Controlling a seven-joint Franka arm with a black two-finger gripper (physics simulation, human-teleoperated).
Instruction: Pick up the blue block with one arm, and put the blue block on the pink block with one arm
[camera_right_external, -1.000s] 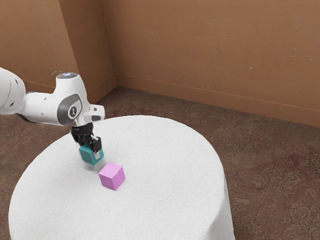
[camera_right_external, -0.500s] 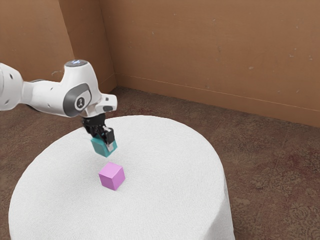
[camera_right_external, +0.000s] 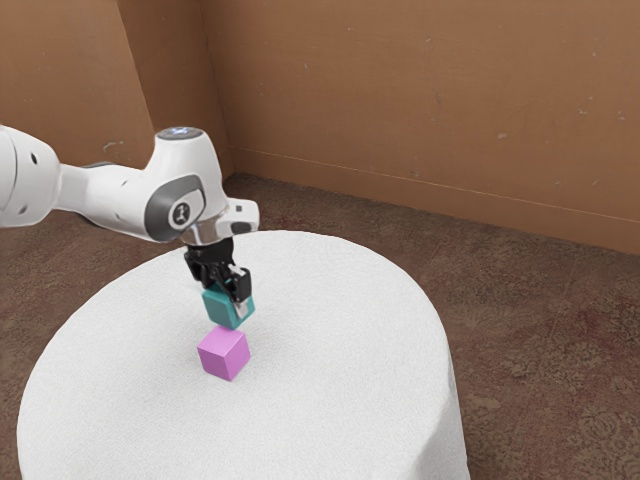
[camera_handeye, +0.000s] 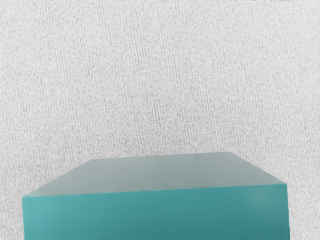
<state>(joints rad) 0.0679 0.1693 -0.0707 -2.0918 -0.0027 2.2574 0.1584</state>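
Observation:
My black gripper (camera_right_external: 230, 298) is shut on the blue-green block (camera_right_external: 226, 308), holding it in the air just above the pink block (camera_right_external: 223, 352). The pink cube rests on the round white table (camera_right_external: 330, 370), slightly toward the exterior view's left of the table's middle. A small gap separates the two blocks. In the wrist view the held blue-green block (camera_handeye: 155, 200) looms large under my hand, with white tablecloth (camera_handeye: 160, 75) beyond it.
The round table's cloth edge (camera_right_external: 455, 400) drops off at the exterior view's right. Brown carpet (camera_right_external: 540, 330) and tan walls (camera_right_external: 450, 100) surround the table. My white arm (camera_right_external: 100, 195) reaches in from the exterior view's left.
My gripper has carried the blue-green block up and toward the exterior view's right, from beside the pink block to just above it. The pink block has stayed put.

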